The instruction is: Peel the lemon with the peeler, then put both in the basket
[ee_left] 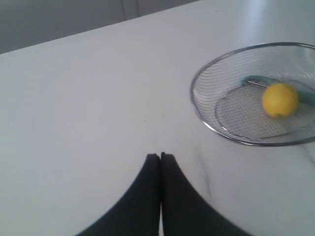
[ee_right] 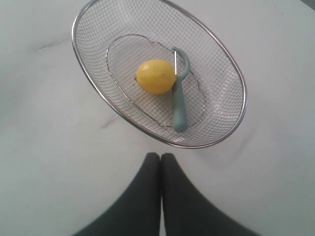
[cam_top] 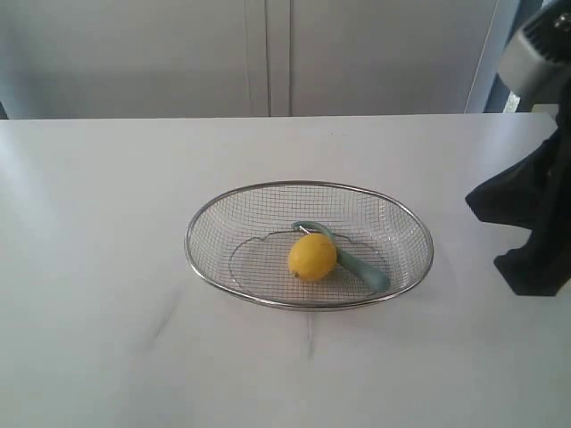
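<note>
1. Left wrist view: the left gripper (ee_left: 160,158) hangs above the white table (ee_left: 74,98), well apart from the basket (ee_left: 196,112). Its two dark fingers (ee_left: 142,196) are pressed flat together and hold nothing.
2. The basket, an oval of silver wire mesh with a thicker rim, sits upright on the table.
3. The lemon (cam_top: 312,257) lies inside the basket, on the flat mesh floor near its centre.
4. The peeler (cam_top: 364,269) also lies inside the basket and touches the lemon. Its teal looped head curls around the side of the lemon that faces the basket's far rim. Its handle slants toward the basket's right near wall.
5. The right gripper (ee_right: 160,158) hovers outside the basket, near its rim, with both fingers (ee_right: 182,196) pressed together and empty. From the exterior camera, the dark right arm (cam_top: 535,223) stands to the right of the basket, clear of its rim.
</note>
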### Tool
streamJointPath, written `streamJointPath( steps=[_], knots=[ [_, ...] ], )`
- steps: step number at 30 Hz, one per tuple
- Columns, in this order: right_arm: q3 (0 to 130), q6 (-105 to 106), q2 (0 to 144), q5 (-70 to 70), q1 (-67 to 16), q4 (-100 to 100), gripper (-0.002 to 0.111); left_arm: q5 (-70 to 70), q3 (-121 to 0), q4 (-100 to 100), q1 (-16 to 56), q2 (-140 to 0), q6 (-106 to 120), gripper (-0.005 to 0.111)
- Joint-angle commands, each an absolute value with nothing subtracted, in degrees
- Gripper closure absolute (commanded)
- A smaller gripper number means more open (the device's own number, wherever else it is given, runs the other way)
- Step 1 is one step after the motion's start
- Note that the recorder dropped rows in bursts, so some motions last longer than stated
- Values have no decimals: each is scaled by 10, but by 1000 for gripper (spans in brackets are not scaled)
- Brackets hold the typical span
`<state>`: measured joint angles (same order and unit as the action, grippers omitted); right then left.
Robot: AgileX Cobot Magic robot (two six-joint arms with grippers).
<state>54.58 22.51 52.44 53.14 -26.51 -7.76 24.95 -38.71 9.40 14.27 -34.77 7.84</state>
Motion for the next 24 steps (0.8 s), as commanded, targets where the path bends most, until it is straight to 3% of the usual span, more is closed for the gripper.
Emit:
streamJointPath(
  steps=[1, 11, 24],
  knots=[
    [541, 224, 521, 526, -263, -78, 108, 132, -256, 104, 101, -298, 75, 107],
    [541, 224, 521, 526, -263, -78, 108, -33, 0, 131, 40, -123, 60, 107],
    [541, 224, 521, 527, -263, -78, 108, 132, 0, 73, 12, 0, 62, 107]
  ],
)
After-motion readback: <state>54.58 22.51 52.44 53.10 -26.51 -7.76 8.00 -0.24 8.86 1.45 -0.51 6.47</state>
